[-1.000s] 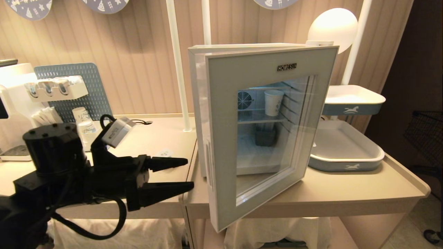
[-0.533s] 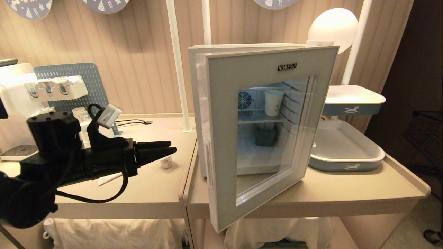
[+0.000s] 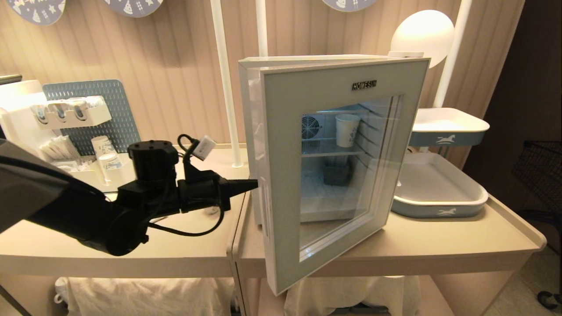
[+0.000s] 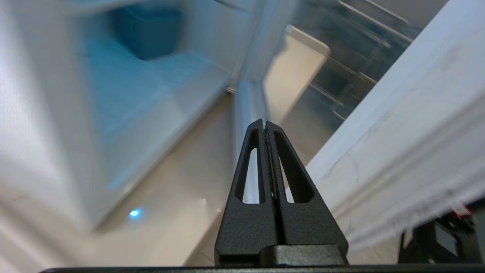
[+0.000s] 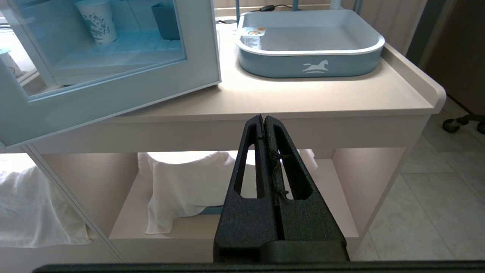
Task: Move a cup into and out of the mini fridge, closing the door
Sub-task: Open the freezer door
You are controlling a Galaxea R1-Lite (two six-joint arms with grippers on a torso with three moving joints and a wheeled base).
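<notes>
Both of your grippers are pressed fully together and neither has hold of anything. Your left gripper [image 3: 253, 183] reaches level across the left table [image 3: 193, 250], its tip at the free edge of the door [image 3: 281, 175] where the gap to the mini fridge [image 3: 251, 131] opens; from the left wrist you see the closed fingers [image 4: 248, 167] pointing into that gap, the door's inner face on one side and the lit cabinet with a dark blue bin [image 4: 149, 32] on the other. You can see a small white pot [image 3: 211, 210] on the left table just behind that arm, mostly hidden by it. That door stands ajar, swung out toward you, with "HOMESUN" at its top. Through its glass a taller paper cup [image 3: 347, 130] stands on the lower wire shelf. Your right gripper [image 5: 264, 121] hangs low in front of the right table [image 5: 322, 102], pointing at its front edge. On that table, in the near corner of the blue-sided tray [image 5: 310, 62], sits the cup [image 5: 252, 37], close to the fridge
</notes>
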